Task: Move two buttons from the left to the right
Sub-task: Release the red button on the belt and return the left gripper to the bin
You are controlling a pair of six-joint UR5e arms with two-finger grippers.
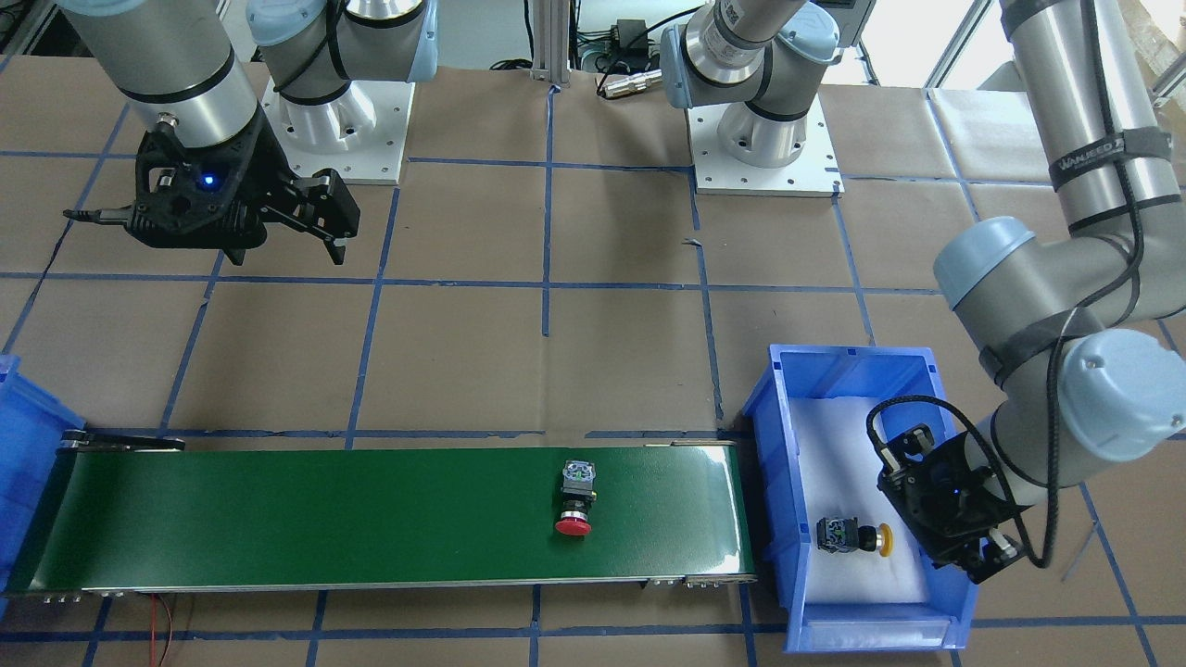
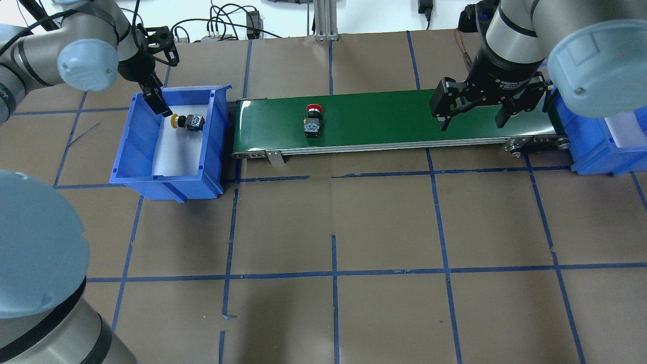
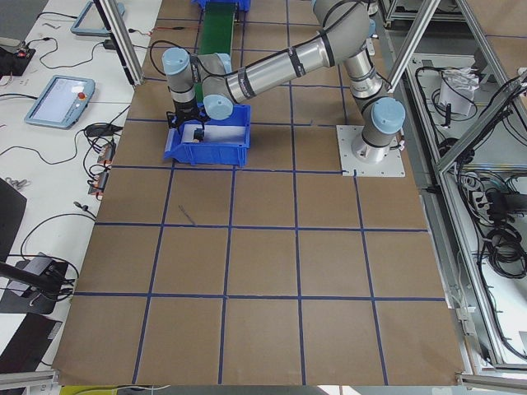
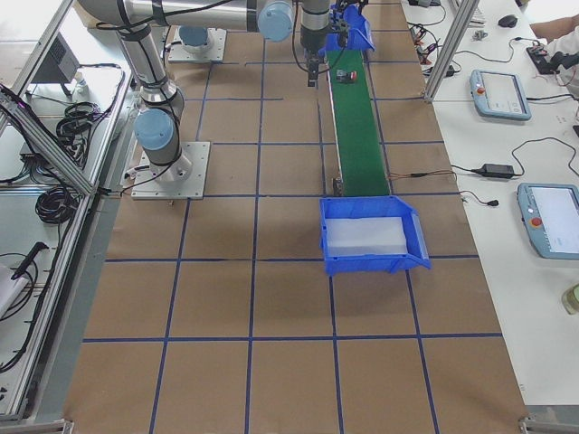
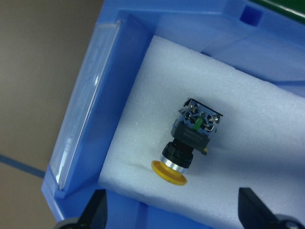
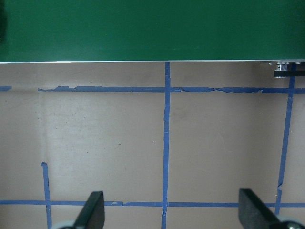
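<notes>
Left gripper is above the blue bin, spread wide and holding nothing. The yellow button lies on its side on the white foam, just ahead of the fingertips and clear of them. The red button sits on the green belt, cap pointing away from the robot, nearer that bin's end. Over the tiles by the belt's other end the right gripper hangs wide open too, empty, near the second blue bin.

Red-capped button on green belt; yellow-capped button in blue bin.
</notes>
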